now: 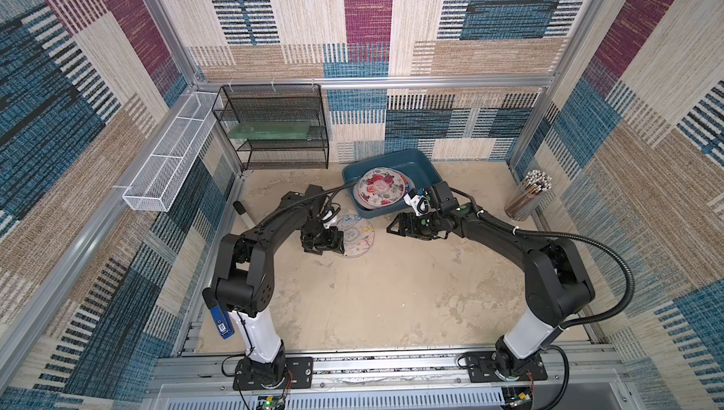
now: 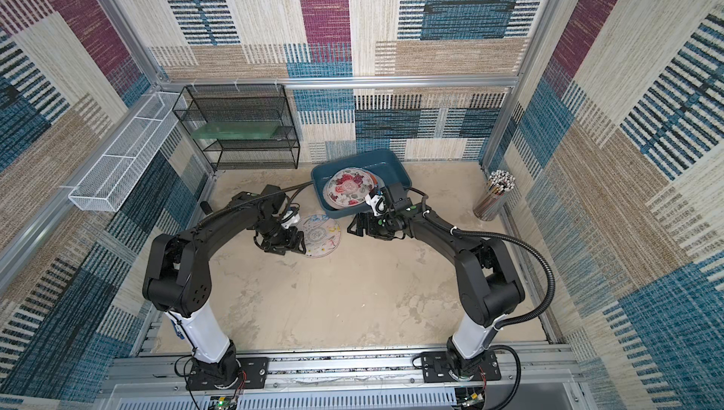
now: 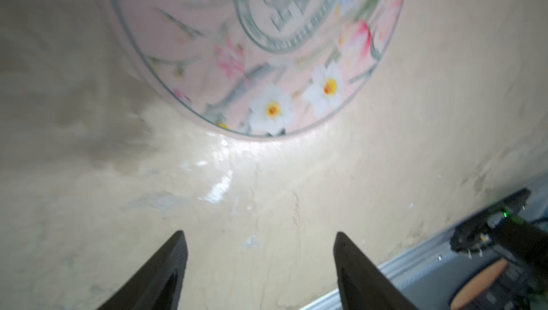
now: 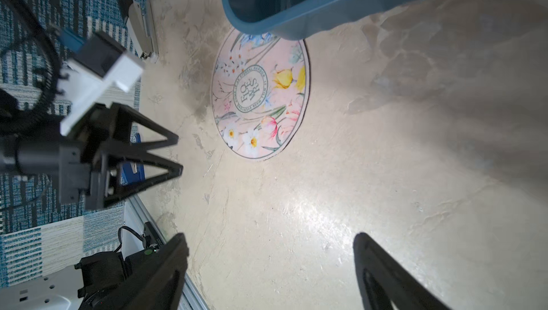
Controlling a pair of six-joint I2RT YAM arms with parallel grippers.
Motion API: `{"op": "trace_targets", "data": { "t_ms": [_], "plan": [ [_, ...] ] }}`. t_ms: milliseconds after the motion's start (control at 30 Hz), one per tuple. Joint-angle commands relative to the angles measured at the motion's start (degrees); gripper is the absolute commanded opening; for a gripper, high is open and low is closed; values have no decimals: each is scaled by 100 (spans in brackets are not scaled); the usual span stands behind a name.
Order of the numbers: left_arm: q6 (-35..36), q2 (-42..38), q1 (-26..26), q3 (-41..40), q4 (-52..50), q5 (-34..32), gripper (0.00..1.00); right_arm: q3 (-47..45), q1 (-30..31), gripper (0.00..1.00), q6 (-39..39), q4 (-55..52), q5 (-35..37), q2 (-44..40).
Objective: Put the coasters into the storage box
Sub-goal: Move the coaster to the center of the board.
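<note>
A pale pink flower-printed coaster (image 1: 358, 233) (image 4: 261, 95) lies flat on the table just in front of the teal storage box (image 1: 395, 158) (image 4: 326, 12). Inside the box lies a stack of coasters, a rose-printed one (image 1: 379, 186) (image 2: 348, 186) on top. My left gripper (image 1: 340, 241) (image 3: 259, 234) hovers open at the pink coaster's left rim (image 3: 261, 50); its tips stop short of the rim and hold nothing. My right gripper (image 1: 390, 227) (image 4: 269, 237) is open and empty to the right of that coaster, pointing at it, beside the box's front corner.
A black wire-mesh rack (image 1: 274, 126) stands at the back left, with a long white mesh basket (image 1: 168, 157) on the left wall. A cup of pencils (image 1: 529, 196) stands at the right edge. A stapler (image 4: 142, 30) lies by the left edge.
</note>
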Motion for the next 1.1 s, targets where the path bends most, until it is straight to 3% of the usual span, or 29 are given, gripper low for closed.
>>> {"op": "trace_targets", "data": {
  "t_ms": [0,233,500,667,1067],
  "plan": [
    [-269,299,275,359,870,-410,79,14,111,89,33,341,9,168],
    [-16,1931,499,2052,1026,-475,79,-108,299,90,152,469,120,114],
    [86,2799,450,2802,692,-106,78,-334,282,89,247,444,325,-174],
    [273,2703,270,2532,418,214,76,-411,251,89,262,485,351,-165],
    [231,1556,-374,527,383,726,74,-394,190,89,180,529,394,93]
  ]
}}
